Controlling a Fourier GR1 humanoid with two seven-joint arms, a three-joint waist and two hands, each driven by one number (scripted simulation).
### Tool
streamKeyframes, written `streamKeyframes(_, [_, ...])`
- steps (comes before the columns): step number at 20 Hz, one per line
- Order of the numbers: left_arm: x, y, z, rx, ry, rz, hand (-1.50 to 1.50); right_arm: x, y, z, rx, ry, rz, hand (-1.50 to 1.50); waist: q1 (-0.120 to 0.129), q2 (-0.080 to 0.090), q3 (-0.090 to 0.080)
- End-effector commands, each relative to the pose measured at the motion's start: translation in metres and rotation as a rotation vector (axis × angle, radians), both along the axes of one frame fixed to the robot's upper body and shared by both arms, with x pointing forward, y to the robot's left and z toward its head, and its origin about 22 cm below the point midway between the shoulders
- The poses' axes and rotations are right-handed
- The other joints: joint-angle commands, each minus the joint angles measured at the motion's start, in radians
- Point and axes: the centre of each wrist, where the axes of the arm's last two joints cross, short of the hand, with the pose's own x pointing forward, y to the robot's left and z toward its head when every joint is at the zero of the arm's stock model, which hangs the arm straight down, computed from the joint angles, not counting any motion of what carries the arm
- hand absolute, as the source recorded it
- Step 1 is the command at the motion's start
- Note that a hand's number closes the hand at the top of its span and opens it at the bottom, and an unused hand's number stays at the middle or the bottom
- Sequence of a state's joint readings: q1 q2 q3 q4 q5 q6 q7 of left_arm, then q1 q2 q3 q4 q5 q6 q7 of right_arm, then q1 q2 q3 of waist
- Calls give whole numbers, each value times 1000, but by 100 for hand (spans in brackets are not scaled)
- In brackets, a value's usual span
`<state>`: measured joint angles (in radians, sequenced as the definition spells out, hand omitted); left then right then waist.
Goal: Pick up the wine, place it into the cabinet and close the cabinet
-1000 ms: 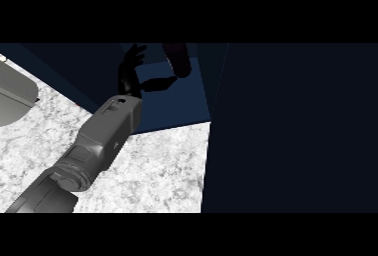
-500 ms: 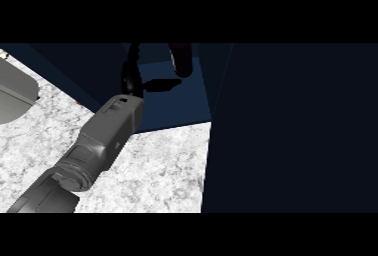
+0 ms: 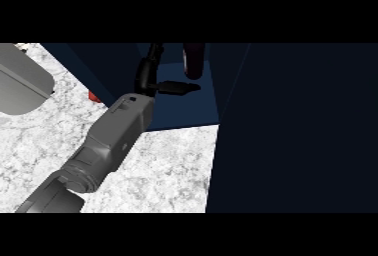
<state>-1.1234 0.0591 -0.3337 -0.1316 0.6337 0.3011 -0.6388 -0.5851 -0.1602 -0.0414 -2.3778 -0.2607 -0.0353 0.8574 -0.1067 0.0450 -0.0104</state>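
While the left hand (image 3: 156, 80) sits inside the open cabinet (image 3: 177, 107), its fingers are spread and grasp nothing: one part points upward along the cabinet's left wall and another juts rightward toward the wine (image 3: 194, 60). The wine stands upright just beside and beyond that hand, apart from it, deep in the dark blue interior; only its dark body shows, and the top is cut off by the view's edge. The grey forearm (image 3: 111, 140) runs from the hand down to the lower left, across the speckled counter (image 3: 170, 170).

Judged status: the pick-up and placement steps appear complete, since the wine rests in the cabinet and the hand is released. Remaining: withdraw the hand and close the cabinet. The large dark panel (image 3: 295, 130) at the right is probably the open door; this cannot be confirmed.

Count: one wine, one cabinet, one hand visible. The right hand does not show. One grey object (image 3: 22, 85) lies at the left edge, and one small red item (image 3: 94, 96) shows beside the forearm.
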Motion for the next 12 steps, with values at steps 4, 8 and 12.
streamKeyframes(4, [8,24,15,-220,-125,-137,-150,-12,-8,1,21,13,-59,-150,67,-36,9])
streamKeyframes(8, [10,-6,32,-247,-74,-235,-150,-16,-12,3,-15,42,-81,-150,93,-48,10])
streamKeyframes(12, [3,-25,32,-213,-83,-262,-150,-16,-9,2,4,53,-106,-150,116,-56,10])
